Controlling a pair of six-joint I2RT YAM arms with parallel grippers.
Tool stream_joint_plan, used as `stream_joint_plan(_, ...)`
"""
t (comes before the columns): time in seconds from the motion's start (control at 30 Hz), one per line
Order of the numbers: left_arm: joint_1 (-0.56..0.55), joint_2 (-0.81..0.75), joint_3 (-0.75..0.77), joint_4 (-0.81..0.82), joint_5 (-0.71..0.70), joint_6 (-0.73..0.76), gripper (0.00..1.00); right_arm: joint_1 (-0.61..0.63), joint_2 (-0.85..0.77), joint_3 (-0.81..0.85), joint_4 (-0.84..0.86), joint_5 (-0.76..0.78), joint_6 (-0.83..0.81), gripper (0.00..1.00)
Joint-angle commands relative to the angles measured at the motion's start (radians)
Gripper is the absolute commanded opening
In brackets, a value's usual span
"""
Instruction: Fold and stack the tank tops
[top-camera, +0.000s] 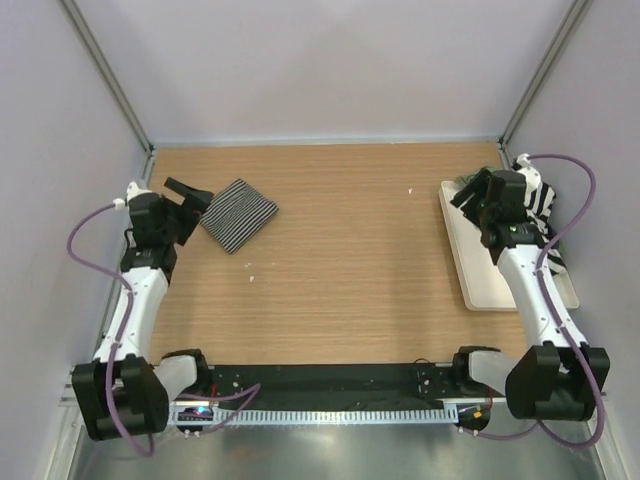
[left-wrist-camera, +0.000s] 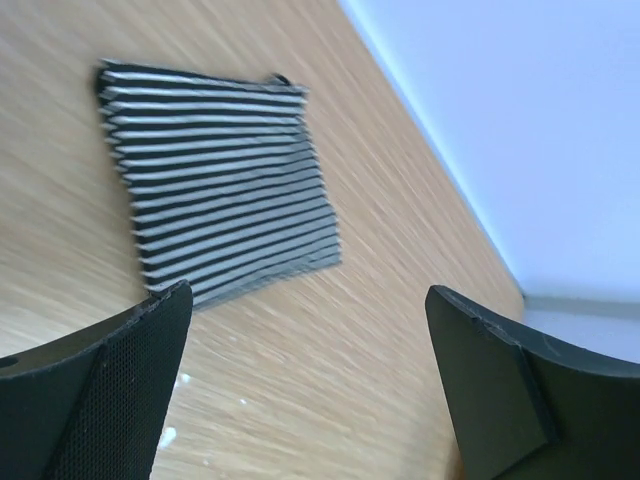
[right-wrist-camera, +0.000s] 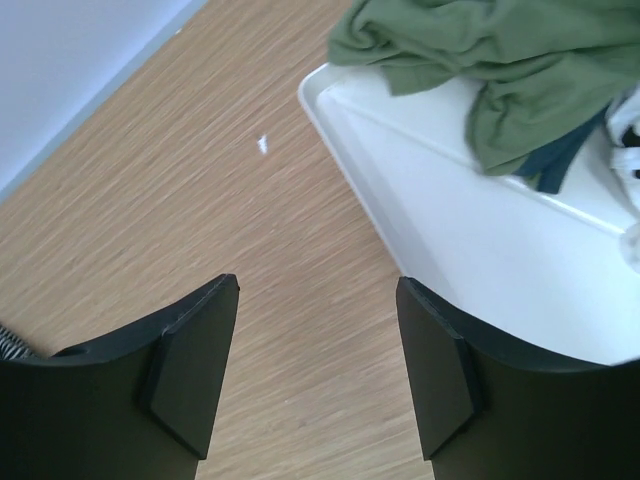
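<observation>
The pinstriped tank top (top-camera: 238, 214) lies folded into a small square on the table at the back left; it also shows in the left wrist view (left-wrist-camera: 215, 185). My left gripper (top-camera: 190, 196) is open and empty, just left of it. The olive green tank top (right-wrist-camera: 480, 60) lies crumpled at the far end of the cream tray (right-wrist-camera: 480, 240). The broad-striped tank top (top-camera: 545, 205) lies on the tray's right side, mostly hidden by the right arm. My right gripper (top-camera: 470, 192) is open and empty over the tray's far left edge.
The cream tray (top-camera: 475, 270) sits along the table's right side. Grey walls close in the back and both sides. A few small white specks (top-camera: 250, 270) lie on the wooden table.
</observation>
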Motion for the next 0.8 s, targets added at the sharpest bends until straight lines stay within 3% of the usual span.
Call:
stream_joint_plan(0.0,-0.109,-0.044,0.027,-0.043,0.071,0.028,1.0,-0.078,0.062,0.083,-0.029,0.021,0.025,0.71)
stream_joint_plan(0.07,-0.16,-0.061,0.018,-0.04,0.053,0.023,0.99,-0.124,0.134,0.117,-0.02,0.019,0.038,0.72)
stream_joint_plan(0.1,-0.245,-0.069,0.018,-0.04,0.022,0.031,1.0,-0.138,0.16,0.129,-0.012,0.014,0.047,0.73)
stream_joint_plan(0.17,-0.327,-0.07,0.017,-0.04,0.004,0.046,1.0,-0.166,0.252,0.186,0.001,0.02,0.071,0.82)
stream_joint_plan(0.37,-0.445,-0.041,-0.006,-0.029,-0.029,0.101,0.99,-0.171,0.502,0.39,-0.063,0.111,0.044,0.89)
stream_joint_plan(0.47,-0.49,-0.029,-0.04,0.006,-0.061,0.132,1.0,-0.171,0.583,0.458,-0.106,0.212,0.045,0.92)
stream_joint_plan(0.63,-0.539,-0.01,-0.127,0.124,-0.081,0.166,1.0,-0.175,0.674,0.502,-0.06,0.217,0.076,1.0)
stream_joint_plan(0.77,-0.559,-0.023,-0.186,0.213,-0.131,0.219,1.0,-0.175,0.771,0.591,-0.078,0.238,0.099,1.0)
